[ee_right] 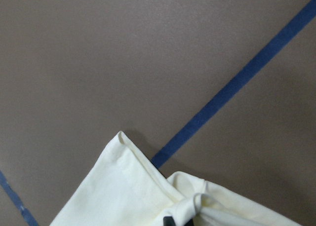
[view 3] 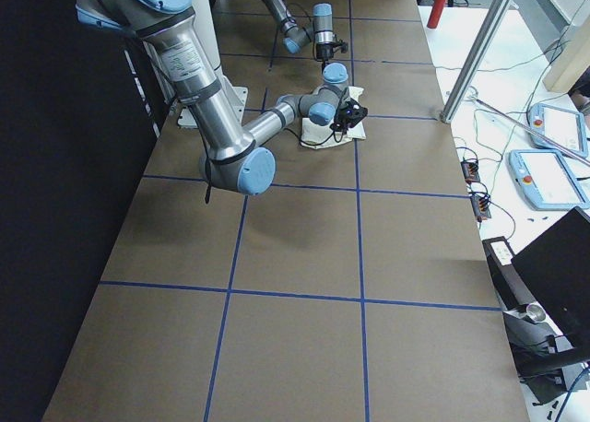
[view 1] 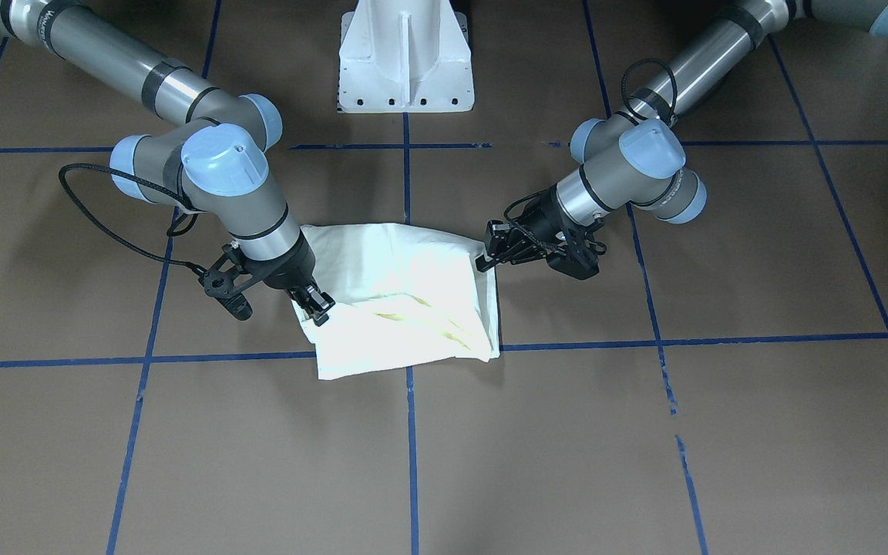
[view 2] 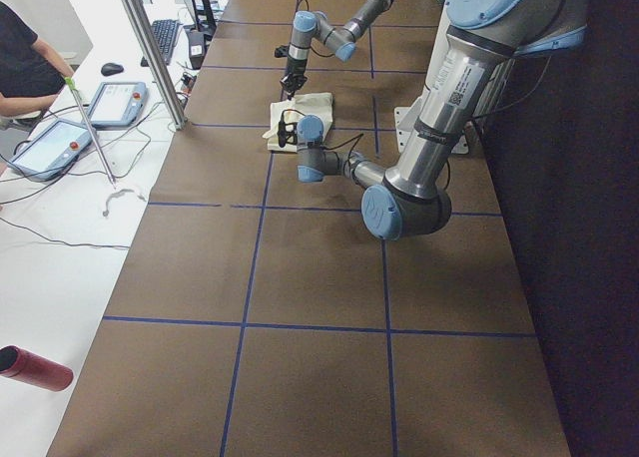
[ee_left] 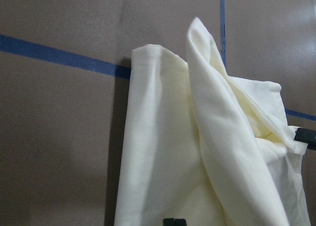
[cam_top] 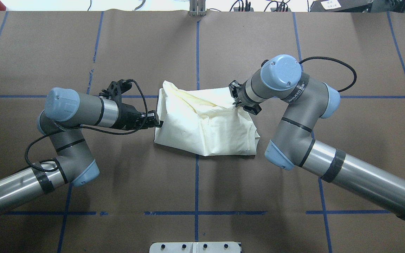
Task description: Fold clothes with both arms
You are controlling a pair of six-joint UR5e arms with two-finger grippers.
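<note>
The brown tabletop (cam_top: 135, 168), divided into squares by blue tape lines (cam_top: 195, 182), carries the cream T-shirt (cam_top: 206, 130) at its centre, across two tape lines and well apart from the white pedestal (view 1: 405, 62). The shirt lies as a loosely folded bundle: the edge nearest the robot rests flat, and the far edge rises in ridges. The left pincer (cam_top: 155, 123) is clenched on the bundle's left edge, low over the tabletop. The right pincer (cam_top: 236, 96) is clenched on the far right corner. Bare brown surface extends outward from every edge of the bundle.
</note>
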